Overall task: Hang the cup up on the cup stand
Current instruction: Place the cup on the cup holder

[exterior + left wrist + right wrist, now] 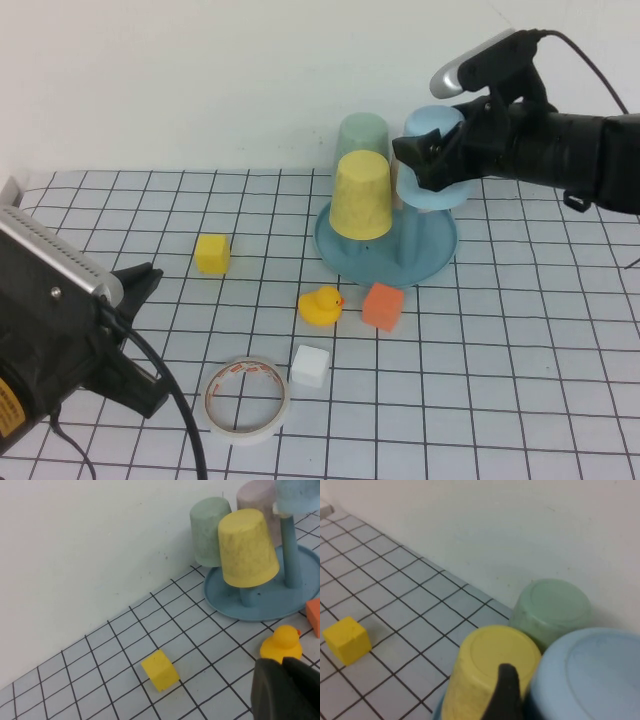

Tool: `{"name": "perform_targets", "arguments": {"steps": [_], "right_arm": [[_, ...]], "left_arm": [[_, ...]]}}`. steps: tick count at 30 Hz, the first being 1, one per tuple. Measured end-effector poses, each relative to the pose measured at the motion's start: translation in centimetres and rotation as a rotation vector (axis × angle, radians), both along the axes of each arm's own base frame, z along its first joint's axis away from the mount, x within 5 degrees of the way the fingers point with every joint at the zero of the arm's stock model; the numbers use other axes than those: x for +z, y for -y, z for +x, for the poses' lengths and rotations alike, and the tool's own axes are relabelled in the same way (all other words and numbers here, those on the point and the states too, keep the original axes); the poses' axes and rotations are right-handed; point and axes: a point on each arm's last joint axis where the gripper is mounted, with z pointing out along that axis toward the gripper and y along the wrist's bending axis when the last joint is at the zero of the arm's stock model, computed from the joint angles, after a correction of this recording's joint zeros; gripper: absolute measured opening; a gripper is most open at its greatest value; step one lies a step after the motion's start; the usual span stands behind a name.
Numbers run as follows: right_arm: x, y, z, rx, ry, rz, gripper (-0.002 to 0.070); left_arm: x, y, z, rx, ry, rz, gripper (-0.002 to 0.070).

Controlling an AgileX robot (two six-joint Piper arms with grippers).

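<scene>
Light blue cup (pixel 437 160) upside down atop a peg of the round teal cup stand (pixel 385 252).

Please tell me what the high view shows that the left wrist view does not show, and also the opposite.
Only the high view shows the right gripper closed around the light blue cup above the cup stand, plus the tape roll and the white cube.

Only the left wrist view clearly shows a pale pink cup behind the yellow cup, and the shut left gripper up close.

Both show the yellow cup, green cup, cup stand, rubber duck, yellow cube and orange cube.
</scene>
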Motion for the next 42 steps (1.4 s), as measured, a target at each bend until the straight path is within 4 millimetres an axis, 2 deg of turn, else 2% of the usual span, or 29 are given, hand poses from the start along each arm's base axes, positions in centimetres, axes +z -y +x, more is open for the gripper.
{"name": "perform_targets", "arguments": {"steps": [8,13,17,29,36,42], "right_arm": [[0.2,-0.2,0.2,0.014,0.009,0.006,0.0578],[1.8,-0.6,0.6,0.034,0.055,0.032,0.0578],[2.1,-0.7,0.7,0.042,0.064,0.039,0.0578],[-1.8,-0.9,1.9,0.022,-0.015,0.0,0.0578],[-1.9,-0.7,2.0,-0.002,-0.024,0.0,0.058],[-2.1,0.0,2.4,-0.123,-0.075,0.038,0.0658]], "left_arm": [[0.0,0.0,0.0,-0.004,0.003,0.013,0.0],[0.0,0.0,0.0,-0.014,0.012,0.036,0.0],[-0.1,0.1,0.0,-0.022,0.019,0.056,0.0],[-0.2,0.0,0.0,-0.022,0.014,0.078,0.0],[-0.2,0.0,-0.1,-0.023,0.014,0.082,0.0],[-0.4,-0.2,-0.1,-0.009,-0.01,0.098,0.0]]}}
